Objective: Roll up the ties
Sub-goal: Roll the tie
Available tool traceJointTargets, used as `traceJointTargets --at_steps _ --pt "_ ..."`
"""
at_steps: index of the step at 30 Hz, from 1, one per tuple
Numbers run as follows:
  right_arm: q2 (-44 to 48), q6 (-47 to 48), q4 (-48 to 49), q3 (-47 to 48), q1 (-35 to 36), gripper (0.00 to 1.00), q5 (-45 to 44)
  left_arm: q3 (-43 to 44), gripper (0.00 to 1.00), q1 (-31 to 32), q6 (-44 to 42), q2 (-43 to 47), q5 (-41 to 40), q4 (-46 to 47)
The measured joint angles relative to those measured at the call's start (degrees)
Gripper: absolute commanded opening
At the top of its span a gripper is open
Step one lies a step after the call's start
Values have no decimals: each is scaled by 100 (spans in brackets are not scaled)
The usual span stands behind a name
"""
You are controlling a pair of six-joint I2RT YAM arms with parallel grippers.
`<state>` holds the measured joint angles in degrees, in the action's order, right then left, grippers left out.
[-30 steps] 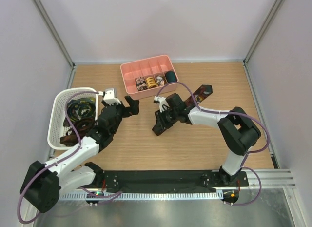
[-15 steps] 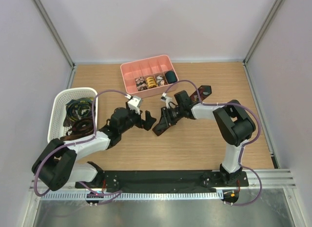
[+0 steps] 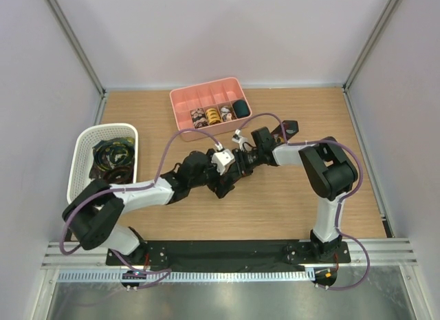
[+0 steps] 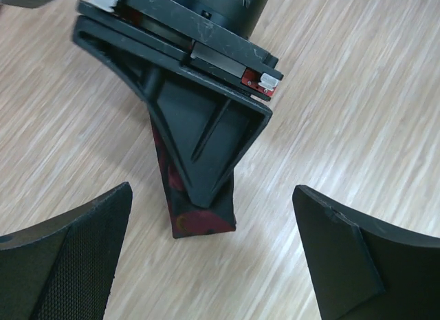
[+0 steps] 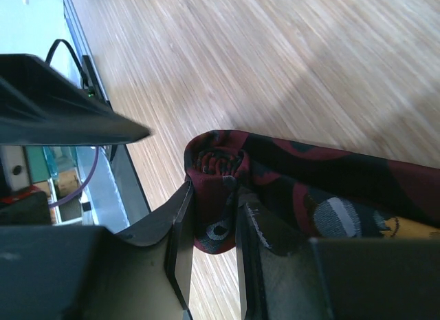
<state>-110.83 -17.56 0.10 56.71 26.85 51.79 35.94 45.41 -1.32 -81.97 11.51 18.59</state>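
Tabletop [image 3: 275, 203]: tie [image 5: 227, 165] inside right gripper [image 5: 212, 224] (left gripper [image 4: 210, 196] agape).

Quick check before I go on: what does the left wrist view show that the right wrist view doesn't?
Left wrist only: the left fingers spread wide open on either side of the right fingers, which are seen from outside. Right wrist only: the curled end of the tie pinched between the right fingers. Both: the dark red tie over the wooden table.

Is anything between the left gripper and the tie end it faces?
Nothing visible does. Only table wood lies between the open left gripper and the end of the tie. The right gripper is shut on that tie and covers all but its tip.
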Motion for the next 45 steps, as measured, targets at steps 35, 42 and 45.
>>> traceJointTargets --at_steps 35,42,45 --pt "-98 -160 109 -17 -136 5 90 1554 50 153 -387 -1930 -520 -1322" --pt "-96 -170 142 -37 -151 8 87 1552 35 221 -380 -1934 -461 -1314" --pt "-96 -170 144 -37 -151 13 87 1552 34 223 -380 -1934 -463 -1320"
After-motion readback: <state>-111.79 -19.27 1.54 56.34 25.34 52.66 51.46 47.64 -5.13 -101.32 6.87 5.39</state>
